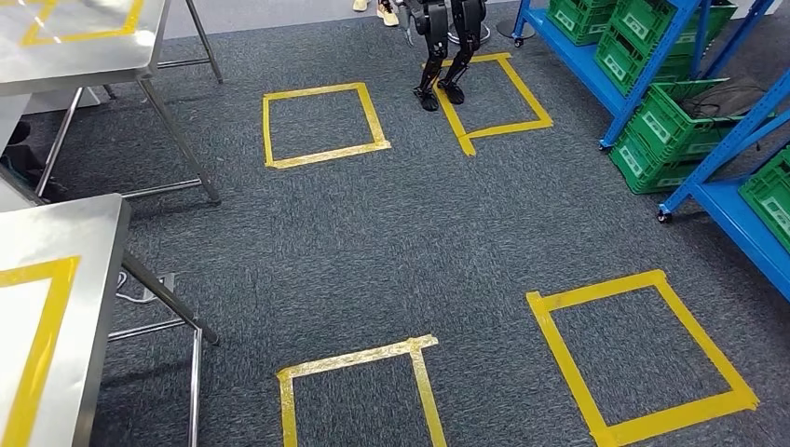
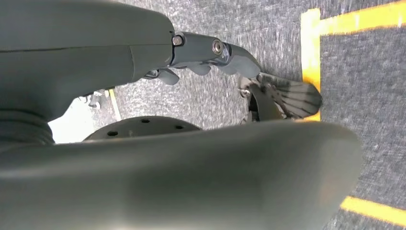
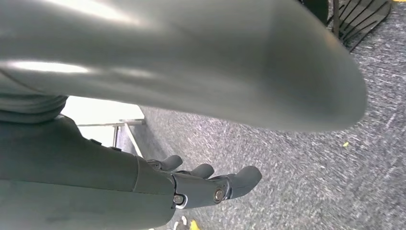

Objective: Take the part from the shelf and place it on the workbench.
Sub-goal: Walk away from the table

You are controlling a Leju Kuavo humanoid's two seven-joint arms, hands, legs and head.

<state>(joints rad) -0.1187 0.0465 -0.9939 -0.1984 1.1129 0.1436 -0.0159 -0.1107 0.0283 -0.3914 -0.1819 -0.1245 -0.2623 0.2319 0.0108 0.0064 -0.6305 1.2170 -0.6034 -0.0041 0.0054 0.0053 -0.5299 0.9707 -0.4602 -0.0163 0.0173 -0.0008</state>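
Right, your head view looks down on grey carpet (image 1: 391,233) marked with yellow tape squares (image 1: 324,125). The blue shelf (image 1: 643,88) with green crates (image 1: 675,130) stands at two o'clock, and the steel workbench (image 1: 56,270) at nine. You cannot make out the part. The left hand (image 2: 210,55) and right hand (image 3: 206,184) both hang empty, fingers loosely extended.

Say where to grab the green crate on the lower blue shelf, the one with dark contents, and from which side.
Probably best by the top rim of the green crate, coming from the carpeted aisle side. Its long front wall and open rim face the aisle, while the posts and beams of the blue shelf close in its other sides.
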